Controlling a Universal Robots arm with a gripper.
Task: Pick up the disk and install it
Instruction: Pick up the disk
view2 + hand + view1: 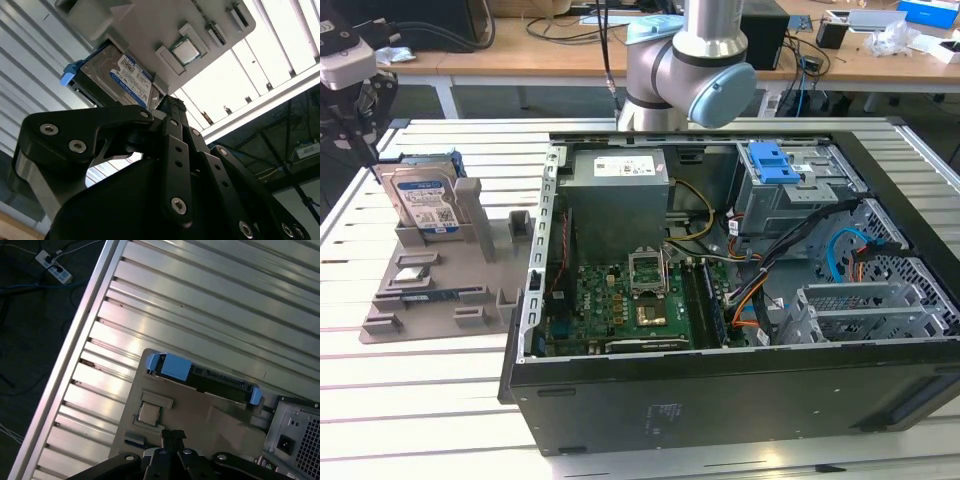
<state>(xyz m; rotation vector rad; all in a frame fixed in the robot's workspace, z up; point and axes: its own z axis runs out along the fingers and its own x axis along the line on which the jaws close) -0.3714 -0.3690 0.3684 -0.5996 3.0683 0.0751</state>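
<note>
The disk (425,200) stands on edge in a grey holder (440,300) at the exterior view's left, its blue-and-white label facing the camera. My gripper (362,135) hangs just to the disk's left and a little higher, apart from it. In the first wrist view the disk (215,382) shows edge-on between its blue rails, with my gripper (172,436) over the holder (200,415), fingertips together and holding nothing. The second wrist view has the disk (117,80) beyond my gripper (170,104).
An open computer case (720,400) fills the exterior view's right, with a motherboard (630,300), a grey power supply box (620,195) and a drive bay with a blue latch handle (775,160). A small chip (149,413) sits in the holder. The slatted table's edge (75,340) lies close by.
</note>
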